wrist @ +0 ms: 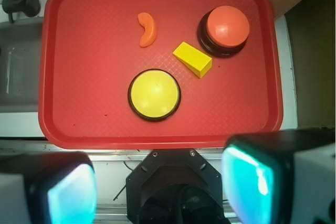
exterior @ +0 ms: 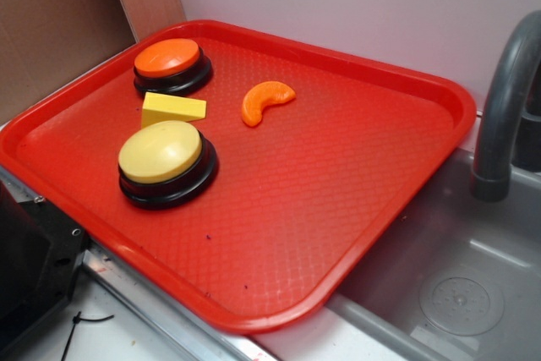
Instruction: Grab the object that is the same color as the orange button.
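Overhead, the tool [wrist: 160,187] hangs above the near edge of the red tray [wrist: 157,140], looking straight down, its two fingers [wrist: 68,192] spread wide apart at the bottom of the wrist view with nothing between them. Only the black base of the arm shows in the exterior view.

On the tray, the orange crescent piece [exterior: 266,101] lies flat by itself with bare tray around it. Near it sits the yellow wedge block [exterior: 172,109], and the wedge lies between the orange button [exterior: 171,65] and the yellow button [exterior: 166,162], close to both. All four things sit toward one end of the tray, leaving the other end as open surface out to the raised rim. Beyond that rim are a grey sink [exterior: 456,293] and its faucet [exterior: 503,116].
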### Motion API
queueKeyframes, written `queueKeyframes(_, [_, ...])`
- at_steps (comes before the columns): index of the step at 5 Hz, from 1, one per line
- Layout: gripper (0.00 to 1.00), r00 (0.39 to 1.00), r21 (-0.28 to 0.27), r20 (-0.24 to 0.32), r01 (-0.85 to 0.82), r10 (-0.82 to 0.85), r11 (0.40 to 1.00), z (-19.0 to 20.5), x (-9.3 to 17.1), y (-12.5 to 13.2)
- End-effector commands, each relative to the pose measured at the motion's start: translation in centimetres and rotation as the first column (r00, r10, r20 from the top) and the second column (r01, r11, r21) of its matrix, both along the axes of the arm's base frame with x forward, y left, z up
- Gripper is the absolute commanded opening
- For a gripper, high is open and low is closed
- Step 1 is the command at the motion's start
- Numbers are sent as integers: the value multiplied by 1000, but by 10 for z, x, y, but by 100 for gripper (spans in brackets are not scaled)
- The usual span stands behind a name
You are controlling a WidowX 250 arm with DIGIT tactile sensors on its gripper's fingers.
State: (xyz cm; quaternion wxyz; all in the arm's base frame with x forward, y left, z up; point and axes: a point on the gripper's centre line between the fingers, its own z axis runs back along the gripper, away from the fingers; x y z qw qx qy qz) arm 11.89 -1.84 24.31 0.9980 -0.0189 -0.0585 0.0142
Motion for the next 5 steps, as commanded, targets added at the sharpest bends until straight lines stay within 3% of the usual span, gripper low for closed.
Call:
queueKeyframes(1, [100,1000,0,0,0,0,1000,0,0,0])
queueKeyframes(2, [100,999,-13,18,-48,49,999,-11,17,4])
queueKeyframes(3, [100,993,8,7,-114,114,993,-27,41,11])
queueKeyframes(5, [100,965,60,-5,-261,262,963,-84,111,22])
